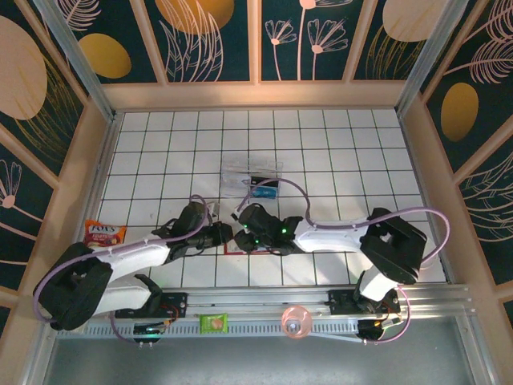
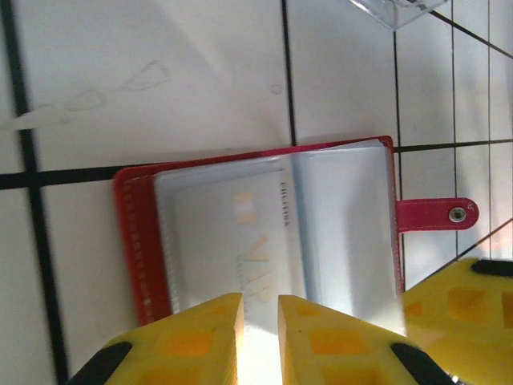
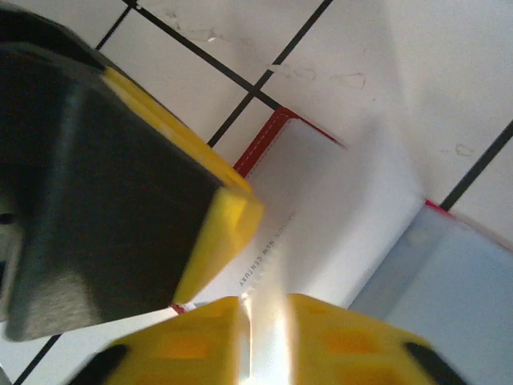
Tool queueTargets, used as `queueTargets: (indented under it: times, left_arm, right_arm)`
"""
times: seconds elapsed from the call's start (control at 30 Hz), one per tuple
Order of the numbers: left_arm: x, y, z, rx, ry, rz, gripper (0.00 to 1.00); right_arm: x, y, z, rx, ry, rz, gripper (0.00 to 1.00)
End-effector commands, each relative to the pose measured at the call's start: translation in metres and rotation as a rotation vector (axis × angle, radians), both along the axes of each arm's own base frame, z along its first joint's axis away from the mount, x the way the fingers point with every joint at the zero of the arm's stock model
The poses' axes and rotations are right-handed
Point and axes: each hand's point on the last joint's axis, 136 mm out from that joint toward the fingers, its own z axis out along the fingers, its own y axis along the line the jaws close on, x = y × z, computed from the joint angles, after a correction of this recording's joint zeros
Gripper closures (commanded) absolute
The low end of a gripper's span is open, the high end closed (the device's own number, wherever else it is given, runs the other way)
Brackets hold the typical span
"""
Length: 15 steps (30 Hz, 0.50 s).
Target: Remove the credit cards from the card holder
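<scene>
Plainly, the card holder is lying open and flat on the white tiled counter between the two arms. Its red snap tab is sticking out to one side, and the clear plastic box is sitting well apart behind it. The left gripper is reaching over one edge of the holder with its yellow fingers drawn almost together, and they look to be pinching nothing. The right gripper is hovering just beside it over the same pages. Its fingers are standing a narrow slit apart, and I cannot tell whether they are gripping anything. A pale card marked VIP is showing through the top sleeve.

The holder is looking light and floppy, so it is likely going to slide or lift if a card is tugged while the cover is not pinned. The sleeves are looking thin, soft and slick, and the cards inside are probably stiff and smooth. The best hold is probably a card's exposed edge at the sleeve mouth, with the other fingers pressing down the red cover.
</scene>
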Motion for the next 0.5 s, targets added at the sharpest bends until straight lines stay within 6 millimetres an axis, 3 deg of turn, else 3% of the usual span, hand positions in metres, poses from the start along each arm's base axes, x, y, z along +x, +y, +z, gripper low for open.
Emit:
queueTargets:
  times: [0.0, 0.33, 0.47]
  left_arm:
    - [0.004, -0.018, 0.012, -0.039, -0.029, -0.057, 0.80]
    - [-0.009, -0.066, 0.015, -0.037, -0.011, -0.226, 0.78]
    - [-0.025, -0.090, -0.002, 0.002, 0.036, -0.332, 0.78]
  right_arm:
    - [0.012, -0.010, 0.025, 0.061, -0.065, -0.075, 0.70]
    - [0.038, -0.076, 0.060, 0.106, -0.164, -0.345, 0.70]
    - [0.037, -0.088, 0.061, 0.104, -0.161, -0.376, 0.74]
